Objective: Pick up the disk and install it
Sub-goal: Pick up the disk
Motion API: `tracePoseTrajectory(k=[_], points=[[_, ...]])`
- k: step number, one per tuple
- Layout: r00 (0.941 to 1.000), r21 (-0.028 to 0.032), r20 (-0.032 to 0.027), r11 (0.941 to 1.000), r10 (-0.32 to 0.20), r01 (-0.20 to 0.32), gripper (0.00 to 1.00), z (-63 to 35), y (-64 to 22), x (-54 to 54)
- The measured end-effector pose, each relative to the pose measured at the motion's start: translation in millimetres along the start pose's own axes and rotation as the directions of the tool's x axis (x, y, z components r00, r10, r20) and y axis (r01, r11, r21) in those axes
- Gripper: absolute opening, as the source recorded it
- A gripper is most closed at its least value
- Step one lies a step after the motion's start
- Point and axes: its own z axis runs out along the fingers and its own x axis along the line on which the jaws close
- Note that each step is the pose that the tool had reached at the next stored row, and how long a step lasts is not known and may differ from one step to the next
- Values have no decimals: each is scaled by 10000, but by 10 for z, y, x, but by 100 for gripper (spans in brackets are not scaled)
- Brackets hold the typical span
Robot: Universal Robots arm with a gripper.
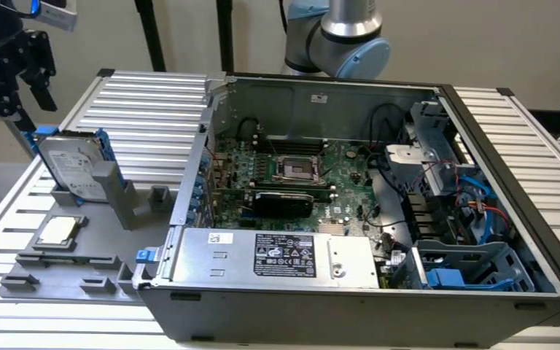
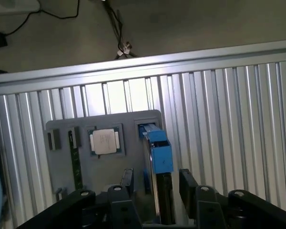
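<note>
One disk point(image 1: 69, 166) stands on its edge in a slot of the grey holder point(image 1: 76, 273). The holder lies on the ribbed bench point(image 1: 154, 109) at the exterior view's left, beside the open computer case point(image 1: 358, 189). I think the disk is kept upright so that both flat faces are free and can be taken from above.

The gripper point(image 1: 22, 95) hangs over the top edge of the disk and does not touch it. In the wrist view the gripper point(image 2: 157, 183) is spread wide. Its two black fingers point(image 2: 127, 183) stand one on each side of the disk point(image 2: 157, 152), with a gap to each face, so it holds nothing. This lining-up looks deliberate, because the fingers face the flat metal sides and not the blue rails on the narrow edges.

A small square chip point(image 2: 105, 141) lies flat in its own pocket of the holder, just beside the disk's slot. It is low, so I judge that it does not stand in the way of the fingers.

For room, the space above the holder is open. The nearest tall edge is the side wall of the case, which rises close to the holder on the exterior view's right. Inside the case, a blue cage point(image 1: 465, 266) sits in the near corner at the exterior view's right, among cables and well apart from the disk. The disk is not yet lifted and nothing is installed.
</note>
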Motion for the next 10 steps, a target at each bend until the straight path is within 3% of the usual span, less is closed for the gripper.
tracePoseTrajectory(k=[1, 4, 10], points=[[10000, 2, 1, 10000, -38, 38, 54, 19, 0, -5], [9999, 23, 6, 9999, -145, 145, 54, 74, 16, -16], [9994, 207, 103, 9993, -317, 315, 54, 176, 69, -60]])
